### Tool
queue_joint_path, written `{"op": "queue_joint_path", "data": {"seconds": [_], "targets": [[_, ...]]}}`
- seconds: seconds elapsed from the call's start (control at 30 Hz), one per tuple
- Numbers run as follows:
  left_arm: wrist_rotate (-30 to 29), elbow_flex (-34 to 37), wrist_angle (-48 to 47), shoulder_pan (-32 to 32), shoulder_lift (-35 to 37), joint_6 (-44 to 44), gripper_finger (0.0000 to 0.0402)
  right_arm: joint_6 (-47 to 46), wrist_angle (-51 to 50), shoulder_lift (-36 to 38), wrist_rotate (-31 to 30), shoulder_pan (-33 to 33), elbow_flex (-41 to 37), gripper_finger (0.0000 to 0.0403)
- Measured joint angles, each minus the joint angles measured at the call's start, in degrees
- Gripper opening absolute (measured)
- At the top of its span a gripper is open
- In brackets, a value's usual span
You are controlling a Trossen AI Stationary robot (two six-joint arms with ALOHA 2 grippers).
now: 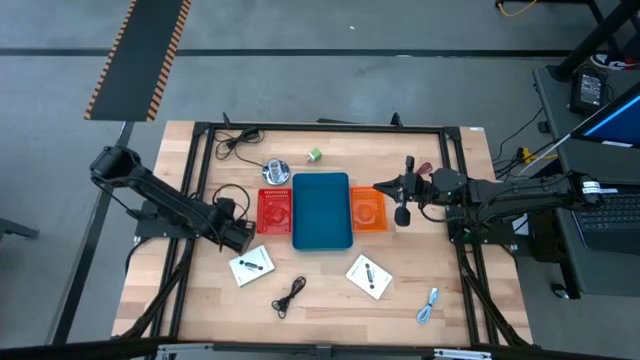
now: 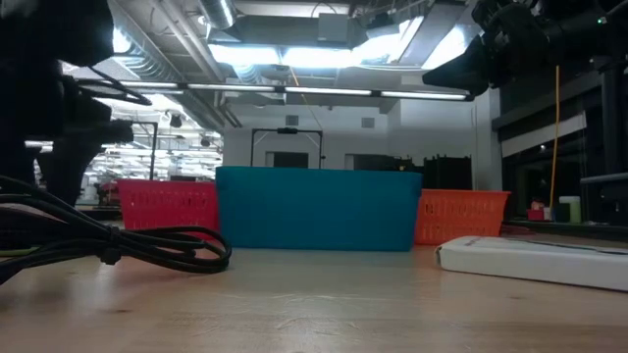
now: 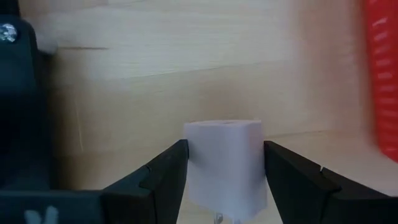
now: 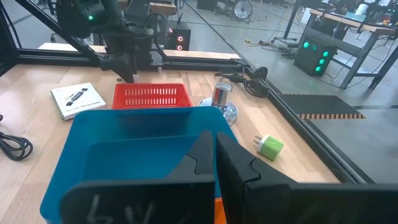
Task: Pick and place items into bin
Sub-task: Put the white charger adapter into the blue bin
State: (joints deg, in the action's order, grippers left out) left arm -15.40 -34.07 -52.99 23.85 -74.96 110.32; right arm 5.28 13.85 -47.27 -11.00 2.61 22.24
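Note:
My left gripper (image 1: 240, 236) is low over the table, just left of the red bin (image 1: 275, 210), shut on a pale block (image 3: 225, 163). My right gripper (image 4: 215, 155) is shut and empty, raised over the orange bin (image 1: 367, 210) beside the teal bin (image 1: 322, 210). A green cube (image 1: 315, 155) lies on the far side of the bins. Two white cards (image 1: 251, 267) (image 1: 368, 277), a coiled black cable (image 1: 290, 295) and a blue-white cable (image 1: 430, 305) lie flat on the near side. My left gripper pinches the pale block between its two fingers, one finger (image 3: 168, 168) on each of two opposite side faces (image 3: 193, 155). The fingers come at it from above. Whether the block still stands on the table, I cannot tell.
A shiny silver round object (image 1: 277, 170) stands by the red bin's far end. Another black cable (image 1: 235, 140) lies at the far left corner. A black frame (image 1: 200, 160) borders the table. Bare wood lies between the cards and the near edge.

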Motion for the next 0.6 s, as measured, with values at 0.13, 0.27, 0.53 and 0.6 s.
{"op": "queue_joint_path", "data": {"seconds": [0.13,0.27,0.53,0.6], "targets": [[3.17,0.13,0.82,0.01,-0.21,0.22,0.0201,0.70,-0.08,0.02,0.02,0.00,0.00,0.0000],[3.01,0.13,0.76,0.01,-0.95,0.14,0.0201,1.25,-0.31,0.00,0.02,0.00,0.00,0.0000],[2.19,0.13,0.70,0.01,-1.10,-2.52,0.0182,1.25,-0.55,0.02,0.02,0.00,0.00,0.0000],[3.66,0.13,0.70,0.00,-1.07,-3.63,0.0165,1.27,-0.54,0.02,0.02,0.00,0.00,0.0000]]}}
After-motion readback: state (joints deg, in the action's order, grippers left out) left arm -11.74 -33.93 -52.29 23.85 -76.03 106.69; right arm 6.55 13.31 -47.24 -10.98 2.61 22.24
